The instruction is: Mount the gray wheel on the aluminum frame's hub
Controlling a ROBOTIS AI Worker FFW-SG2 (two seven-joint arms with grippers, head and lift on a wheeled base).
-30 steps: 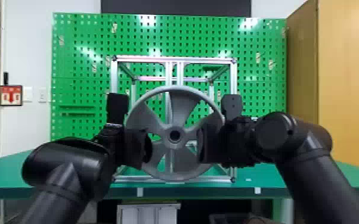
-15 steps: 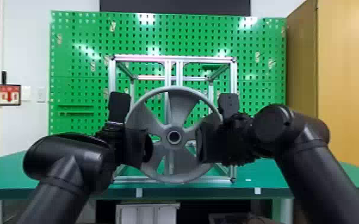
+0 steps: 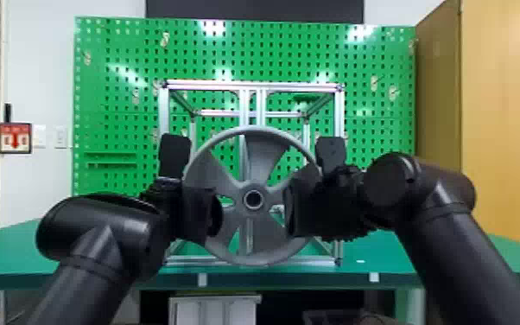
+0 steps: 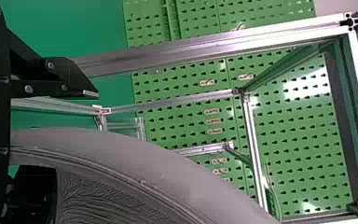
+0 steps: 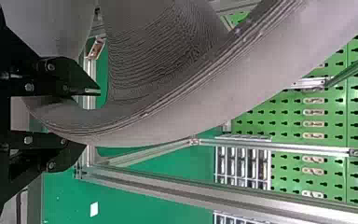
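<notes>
Green table (image 3: 371, 253) lies below two arms, left arm (image 3: 95, 229) and right arm (image 3: 453, 224), both rising from the bottom edge, which cuts them off, and bending inward. Left gripper (image 3: 205, 214) is at the wheel's left side; whether it's clenched, I can't tell. Right gripper (image 3: 300, 205) grasps the opposite rim. One gray wheel (image 3: 263, 151) stands upright between them, before one aluminum frame (image 3: 211, 85), hiding its lower middle; the hub can't be made out. Behind is one green pegboard (image 3: 116, 90).
</notes>
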